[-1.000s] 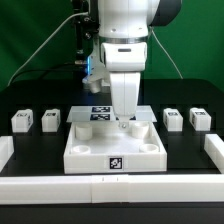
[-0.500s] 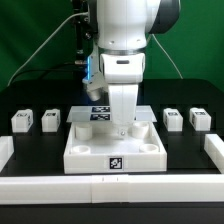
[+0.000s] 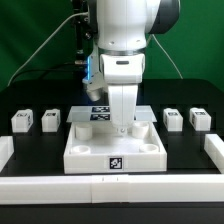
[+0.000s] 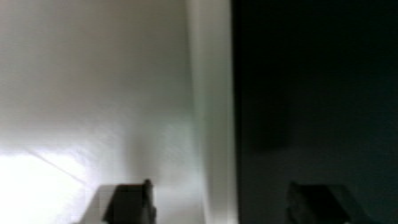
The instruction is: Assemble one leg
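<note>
The white square panel (image 3: 112,146) with round corner sockets lies in the middle of the black table. My gripper (image 3: 123,126) hangs low over the panel's far edge, fingers pointing down. In the wrist view the gripper (image 4: 224,203) is open. One dark fingertip (image 4: 128,202) is over the white panel surface (image 4: 98,110) and the other is over the dark table. Nothing is held. Two legs (image 3: 21,121) (image 3: 50,119) stand at the exterior view's left and two more (image 3: 172,118) (image 3: 200,118) at its right, all small white posts with tags.
The marker board (image 3: 97,112) lies just behind the panel, partly hidden by the arm. A white bar (image 3: 110,186) runs along the table's front, with white blocks at the left (image 3: 5,150) and right (image 3: 214,149) sides. A green backdrop stands behind.
The arm's wrist shifted slightly over the panel's far edge a second ago. It has stayed still over the last half second. Legs and panel have not moved.
</note>
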